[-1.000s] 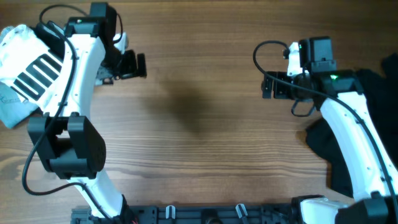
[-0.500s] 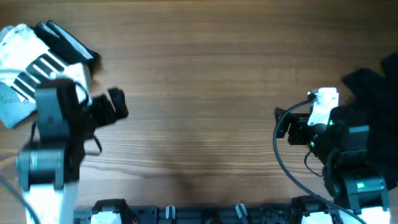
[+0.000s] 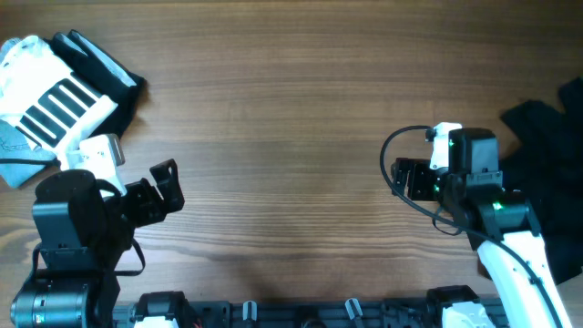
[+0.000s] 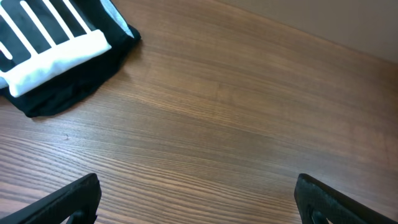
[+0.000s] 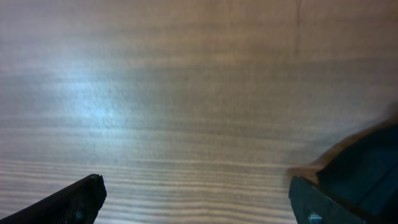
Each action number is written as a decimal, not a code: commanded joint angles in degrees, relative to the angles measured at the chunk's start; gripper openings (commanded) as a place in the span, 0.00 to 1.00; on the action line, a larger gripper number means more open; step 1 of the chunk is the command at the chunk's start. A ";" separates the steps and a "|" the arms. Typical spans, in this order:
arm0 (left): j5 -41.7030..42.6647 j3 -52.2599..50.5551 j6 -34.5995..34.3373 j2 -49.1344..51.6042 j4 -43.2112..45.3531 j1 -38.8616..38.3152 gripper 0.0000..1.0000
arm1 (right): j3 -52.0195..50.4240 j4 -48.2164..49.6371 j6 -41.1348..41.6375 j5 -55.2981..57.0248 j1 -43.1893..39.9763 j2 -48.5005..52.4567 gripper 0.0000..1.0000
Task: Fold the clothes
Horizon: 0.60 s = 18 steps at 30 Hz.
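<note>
A folded white T-shirt with black bars (image 3: 50, 96) lies at the table's far left on a black garment (image 3: 109, 66); both show in the left wrist view, the T-shirt (image 4: 59, 46) over the black garment (image 4: 68, 93). A loose black garment (image 3: 547, 155) lies at the right edge, and its dark edge shows in the right wrist view (image 5: 367, 162). My left gripper (image 3: 168, 187) is open and empty over bare wood, right of the folded pile. My right gripper (image 3: 401, 179) is open and empty over bare wood, left of the black garment.
A pale blue-grey cloth (image 3: 18, 155) sticks out under the folded pile at the left edge. The wooden table (image 3: 291, 137) stretches between the two arms. A black rail with clips (image 3: 291, 314) runs along the front edge.
Both arms have drawn back from the far part of the table toward the front edge. The left arm no longer covers the folded pile. Both grippers stay open and empty.
</note>
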 commanded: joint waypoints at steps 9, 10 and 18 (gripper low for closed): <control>-0.55 -0.37 -0.52 -0.22 0.13 -0.15 1.00 | -33.31 28.50 -10.60 -4.26 -0.09 -53.59 1.00; -0.55 -0.37 -0.52 -0.22 0.13 -0.15 1.00 | -34.91 29.33 -14.12 -5.11 -0.09 -57.48 1.00; -0.55 -0.37 -0.52 -0.22 0.13 -0.15 1.00 | -45.09 44.61 -21.79 -3.96 0.09 -57.13 1.00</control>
